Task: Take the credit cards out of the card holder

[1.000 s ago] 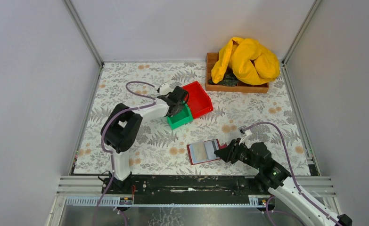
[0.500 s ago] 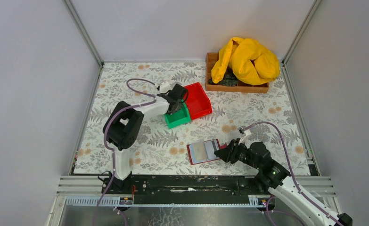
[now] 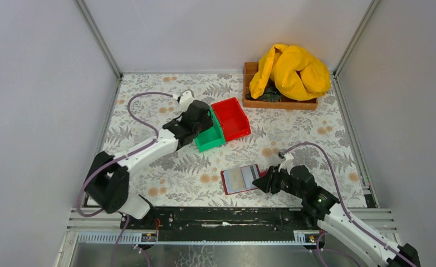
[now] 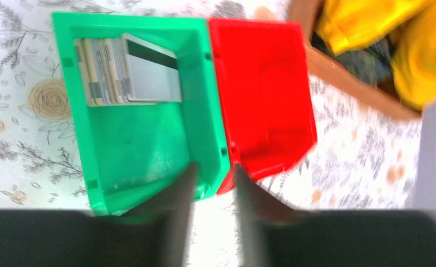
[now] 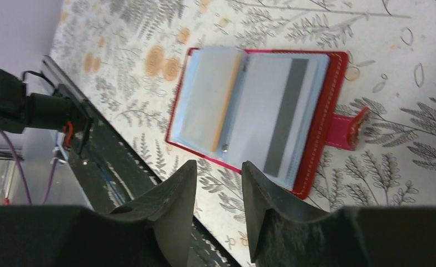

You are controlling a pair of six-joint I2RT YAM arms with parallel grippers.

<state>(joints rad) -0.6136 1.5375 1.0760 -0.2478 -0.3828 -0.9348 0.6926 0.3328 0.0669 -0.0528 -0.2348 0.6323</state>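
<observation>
Top external view: some credit cards in the bin, more left in the holder

- Card holder (image 3: 240,179) lies open and flat on the counter (image 3: 293,139), near the front edge, inner face up.
- Right wrist view: two cards sit in its sleeves. A tan card (image 5: 207,105) is in the left page, and a striped card (image 5: 285,122), pale with a dark band, is in the right page. Whether more lie under these cannot be told.
- Right pincer (image 5: 216,178) is at the holder's right edge, half open with nothing between its fingers. It sits low, but contact with the holder cannot be confirmed.
- Left pincer (image 4: 214,172) hangs over the near wall of the green bin (image 4: 143,150). Its fingers are only narrowly apart and empty; this view is blurred.
- A stack of credit cards (image 4: 126,72) rests fanned against the far end of the green bin. The red bin (image 4: 260,94) touching it looks bare.
- Yellow cloth (image 3: 290,69) is heaped in a wooden tray (image 3: 279,103) at the back, well apart from the work.

Judgement: the task is partway through and the step in hand is fetching the next card. The left arm needs to travel to the holder. The right pincer should pin the cover so it does not slide. The left one must then nip an exposed card edge and draw it out along the sleeve, not upward, or the whole holder may lift
</observation>
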